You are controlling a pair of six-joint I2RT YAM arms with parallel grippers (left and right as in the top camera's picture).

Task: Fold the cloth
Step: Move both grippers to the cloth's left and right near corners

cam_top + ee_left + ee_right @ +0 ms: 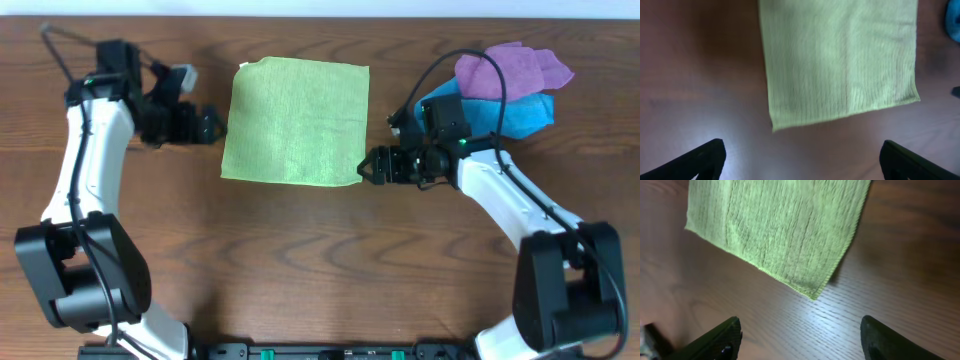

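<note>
Right now the green cloth [296,122] is lying flat and fully spread on the wooden worktop [300,260], one layer thick as far as I can tell, with no fold started yet. The left fingers [702,159] are hanging spread wide and gripping nothing, just beside the cloth's left edge about halfway along it. The right fingers [717,339] are likewise parted and empty, sitting just beside the cloth's right corner on the robot's side. Neither pair is touching the fabric. A blue cloth [510,112] and a purple cloth [510,70] are lying heaped together well to the right of the green cloth, and they are playing no part here.

The green cloth is looking like a light, limp microfibre square with a fine ribbed weave and a stitched hem. I am judging that it is going to drape and sag as soon as it is lifted, holding no shape of its own, so a single pinch point is likely to leave the rest trailing. It is not fragile, and the weave should be giving the fingers fair friction. Being thin and flat against the smooth wood, though, it may be sliding or bunching rather than rising if the fingers are closing too high. The best places to take it are seeming to be the hemmed corners, with the right corner nearest the right fingers the readiest, pinched low against the worktop.
</note>
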